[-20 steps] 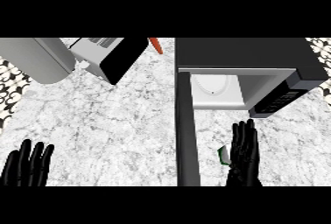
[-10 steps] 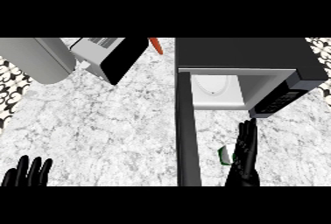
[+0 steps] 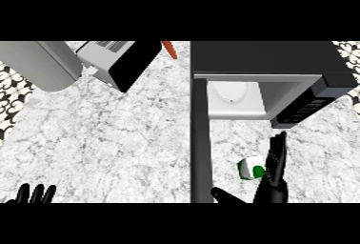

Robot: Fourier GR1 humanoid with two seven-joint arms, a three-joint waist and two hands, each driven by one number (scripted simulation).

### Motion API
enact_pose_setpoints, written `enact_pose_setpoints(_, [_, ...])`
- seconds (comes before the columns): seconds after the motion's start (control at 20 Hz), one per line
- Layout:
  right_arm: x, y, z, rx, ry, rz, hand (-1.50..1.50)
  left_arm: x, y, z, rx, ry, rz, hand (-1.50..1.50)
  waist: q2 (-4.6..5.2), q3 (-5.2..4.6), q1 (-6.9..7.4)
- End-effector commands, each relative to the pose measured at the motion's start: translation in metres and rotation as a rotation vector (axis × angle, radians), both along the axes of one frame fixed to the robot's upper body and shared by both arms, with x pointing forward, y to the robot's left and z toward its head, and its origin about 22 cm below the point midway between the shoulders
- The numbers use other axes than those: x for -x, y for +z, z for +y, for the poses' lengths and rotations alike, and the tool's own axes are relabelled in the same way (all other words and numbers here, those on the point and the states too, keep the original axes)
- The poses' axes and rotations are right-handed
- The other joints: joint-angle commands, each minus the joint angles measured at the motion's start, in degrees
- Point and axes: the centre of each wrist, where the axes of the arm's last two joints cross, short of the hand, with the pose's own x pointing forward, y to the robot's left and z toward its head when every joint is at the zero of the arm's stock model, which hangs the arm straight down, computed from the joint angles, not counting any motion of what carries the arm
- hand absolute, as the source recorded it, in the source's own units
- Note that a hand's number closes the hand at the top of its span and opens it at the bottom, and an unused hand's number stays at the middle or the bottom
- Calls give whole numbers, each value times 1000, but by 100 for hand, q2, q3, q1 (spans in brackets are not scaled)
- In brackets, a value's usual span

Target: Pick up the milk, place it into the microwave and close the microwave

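Compared with half a second back, the left hand (image 3: 35,194) has sunk lower at the bottom-left edge, only straight fingertips showing, and the right hand (image 3: 273,171) sits a bit lower too, fingers straight and together, thumb spread out to the left. Milk (image 3: 251,168) lies on the surface (image 3: 119,143) just left of the right hand's fingers, touching or nearly so, not clasped; it looks about where it was. Microwave (image 3: 271,66) is open, door (image 3: 200,143) swung out toward the view's bottom, edge-on, just left of the milk. Inside, a white plate (image 3: 232,94) shows, nothing else seen. Milk sits between door and right hand, tight room there. Toaster (image 3: 116,62) is at the upper left, a grey rounded object (image 3: 42,64) beside it, an orange thing (image 3: 170,49) near the top edge. Wide bare marble lies left of the door.
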Motion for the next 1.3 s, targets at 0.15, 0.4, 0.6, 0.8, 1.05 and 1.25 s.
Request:
enact_pose_setpoints(0.15, [7, -40, -40, 38, -76, 38, -150, 0, -4, 8, -13, 8, -13, -150, 25, 5, -34])
enact_pose_setpoints(0.4, [5, -60, -62, 43, -73, 56, -150, 13, -21, 0, 2, 0, 16, -150, 18, 2, -1])
enact_pose_setpoints(0.6, [14, -71, -64, 34, -45, 90, -150, 4, 2, 7, -15, 11, -3, -150, 25, 1, -23])
enact_pose_setpoints(0.8, [-9, -87, -60, 31, -34, 133, -150, 4, -7, 2, 20, 6, 5, -150, 31, 0, 3])
enact_pose_setpoints(1.05, [21, -129, -69, 31, -23, 169, -150, 5, 1, 7, -5, 24, -2, -150, 34, 6, -18])
enact_pose_setpoints(1.25, [12, -126, -100, 47, -39, 162, -150, 7, -23, 4, 4, 23, 9, -150, 26, -1, -10])
